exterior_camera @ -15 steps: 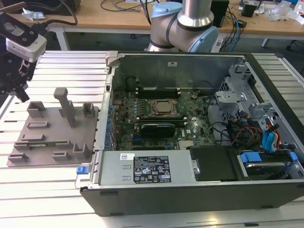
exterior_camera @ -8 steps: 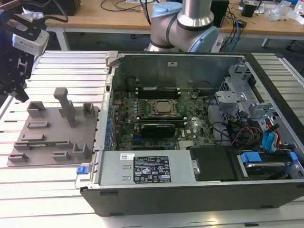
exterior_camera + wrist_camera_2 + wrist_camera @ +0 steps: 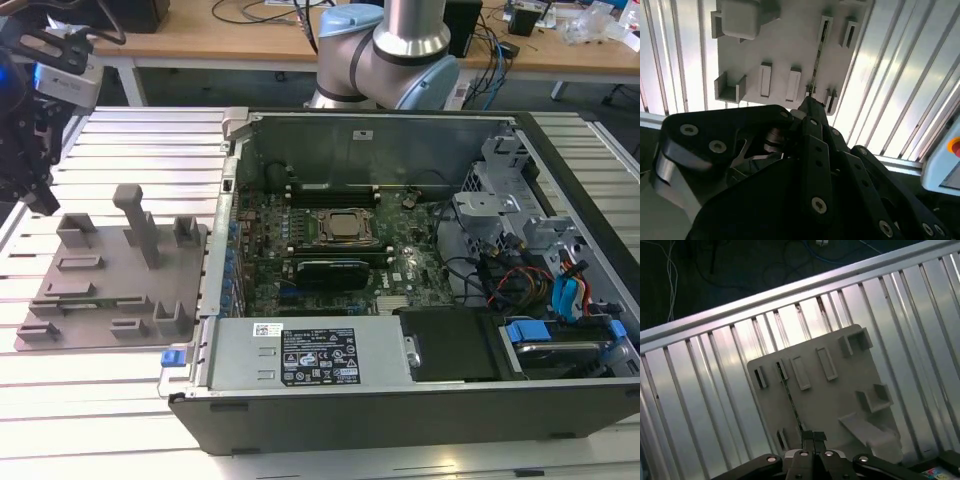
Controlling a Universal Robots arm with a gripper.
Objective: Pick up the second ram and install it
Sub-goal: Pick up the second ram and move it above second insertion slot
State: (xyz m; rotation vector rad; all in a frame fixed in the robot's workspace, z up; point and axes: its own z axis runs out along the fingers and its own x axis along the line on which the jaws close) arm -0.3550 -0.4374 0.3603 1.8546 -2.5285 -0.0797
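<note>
A flat grey plastic holder plate (image 3: 112,312) lies on the ribbed aluminium table (image 3: 140,150) at the exterior view's left. It carries several grey upright blocks and one taller grey post (image 3: 136,222). In both wrist views one of its narrow slots holds the second ram (image 3: 792,402) (image 3: 818,60) — a thin dark-green circuit-board stick seen edge-on, seated in the plate.

The black pincer (image 3: 42,200) hangs above the plate's far corner at the exterior view's upper left, clear of the blocks. In the first wrist view its tips (image 3: 813,436) are drawn together with barely a slit between them, gripping nothing. They line up with one end of the stick.

The middle and right of the exterior view show an open black desktop computer case (image 3: 400,415). Inside are a green motherboard (image 3: 400,275) with a metal-lidded CPU socket (image 3: 345,228), a grey labelled box (image 3: 315,358) along the near wall, and drive bays with blue clips (image 3: 560,335) and loose cables at the right.

The plate's right edge lies just beside the case's left wall. Bare slats run along the plate's near and left sides. In the first wrist view the table's raised edge rail (image 3: 790,287) passes beyond the plate — past it are dark floor and cables. The arm's grey-blue base (image 3: 385,50) stands behind the case's rear wall.
</note>
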